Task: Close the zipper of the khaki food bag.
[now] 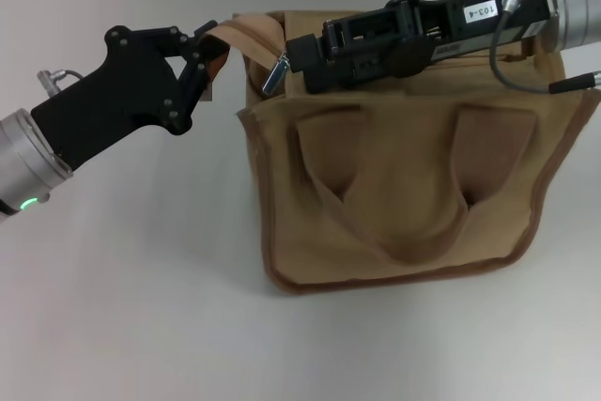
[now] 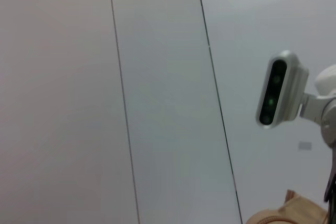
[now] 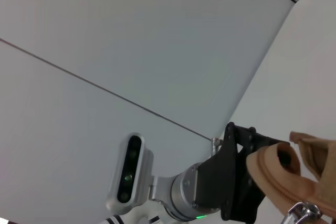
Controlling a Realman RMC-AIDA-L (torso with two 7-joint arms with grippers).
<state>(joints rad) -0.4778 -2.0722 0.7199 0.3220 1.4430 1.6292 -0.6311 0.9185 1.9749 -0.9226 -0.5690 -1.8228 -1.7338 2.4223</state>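
Both claws at bag's (image 1: 404, 185) zipper (image 1: 274, 73) end.

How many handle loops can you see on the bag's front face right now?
1, lying flat on the khaki food bag: one end toward the robot's left, the other end toward its right. Any on the far side would be hidden.
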